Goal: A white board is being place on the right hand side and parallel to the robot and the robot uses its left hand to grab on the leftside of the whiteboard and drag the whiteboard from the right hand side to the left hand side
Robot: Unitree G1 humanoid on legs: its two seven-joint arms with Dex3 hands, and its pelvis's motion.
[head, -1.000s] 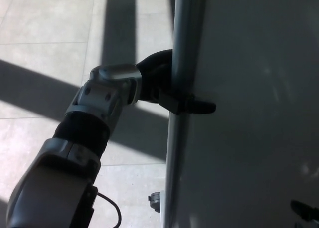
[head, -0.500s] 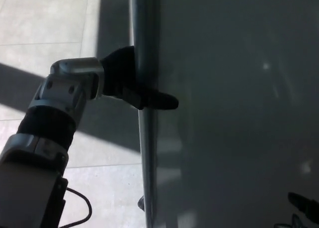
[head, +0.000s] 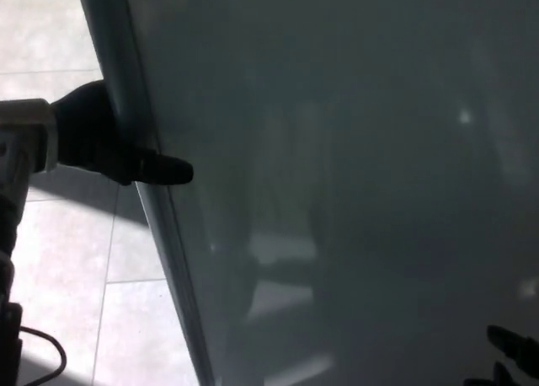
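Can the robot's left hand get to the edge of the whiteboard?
Yes, it looks so: the left hand is already wrapped on the whiteboard edge, one of its fingers lying across the front. Nothing blocks it.

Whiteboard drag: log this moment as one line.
phase: drag in progress | left hand: shut on whiteboard frame at its left edge | right hand: partly visible, state unclear | floor: tiled

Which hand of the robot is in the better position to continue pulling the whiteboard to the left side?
The left hand. It is closed on the left frame edge of the whiteboard, with a finger lying over the board face. Of the right hand, only dark tips show at the lower right corner, gripping nothing.
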